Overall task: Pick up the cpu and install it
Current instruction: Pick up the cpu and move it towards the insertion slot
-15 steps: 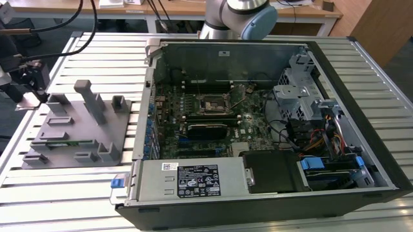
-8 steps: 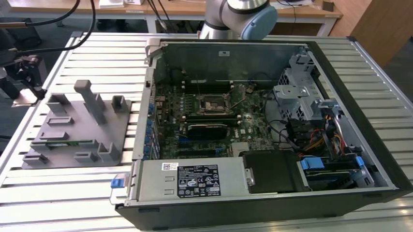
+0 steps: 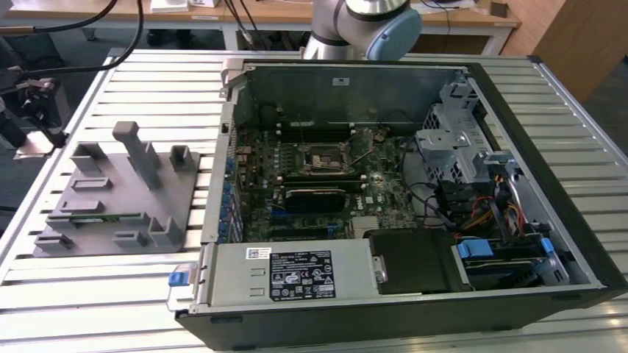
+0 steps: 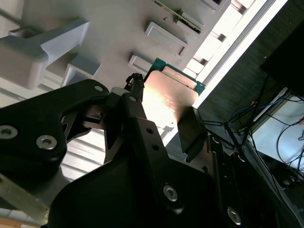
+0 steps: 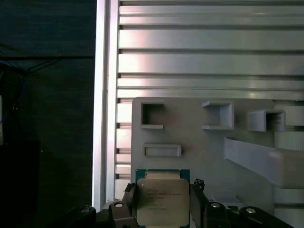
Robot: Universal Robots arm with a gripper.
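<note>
Both wrist views show the claw [image 5: 164,204] clamped on one cpu [image 5: 162,195] over the grey fixture plate [image 5: 199,142]; the exterior view adds one open computer case [image 3: 343,95].

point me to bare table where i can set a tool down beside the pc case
Bare table slats lie at the exterior view's upper left, above the grey fixture plate and beside the case, and in the strip below the plate. The plate and the case's inside are crowded. The gripper holds the cpu.
</note>
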